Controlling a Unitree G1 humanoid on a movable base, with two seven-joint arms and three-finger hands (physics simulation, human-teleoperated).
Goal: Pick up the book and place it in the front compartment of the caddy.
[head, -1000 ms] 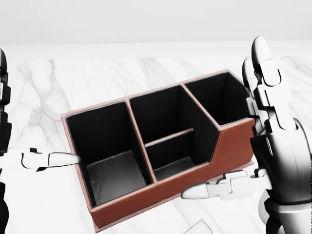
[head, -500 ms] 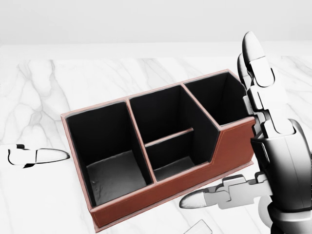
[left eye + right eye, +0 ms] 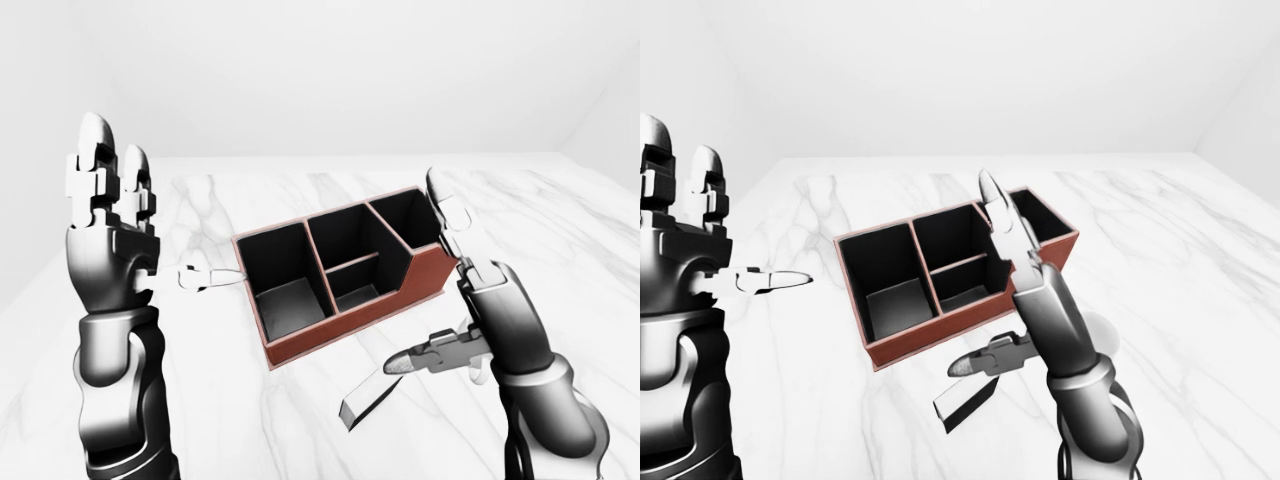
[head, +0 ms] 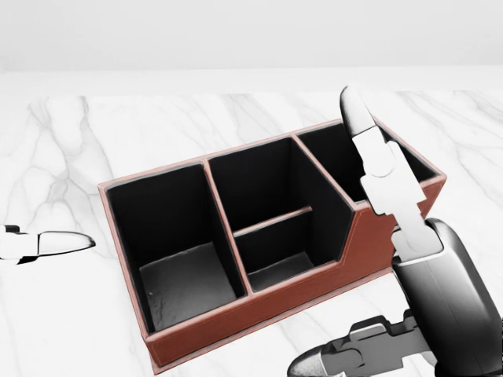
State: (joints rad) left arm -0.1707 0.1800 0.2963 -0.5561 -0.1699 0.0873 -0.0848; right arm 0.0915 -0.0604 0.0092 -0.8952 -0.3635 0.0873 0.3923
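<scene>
The red-brown caddy point(image 4: 369, 236) with black insides stands on the white marble table point(image 3: 570, 250). It has one large compartment at the left, a middle one split in two, and one at the right behind a sloped wall; all look empty. The book point(image 3: 372, 397), a thin pale slab with a dark edge, lies below the caddy in the left-eye view. My right hand point(image 3: 440, 290) is open, fingers pointing up in front of the caddy's right end, its thumb just above the book. My left hand point(image 3: 160, 215) is open and raised left of the caddy, thumb pointing at it.
The table's left edge point(image 3: 60, 265) runs diagonally close to my left arm. A plain white wall point(image 3: 330, 80) rises behind the table's far edge. Bare marble stretches right of the caddy.
In the head view my right hand has moved down and leftward, now overlapping the caddy's right end. My left thumb has drawn back toward the left edge. The book's corner no longer shows there.
</scene>
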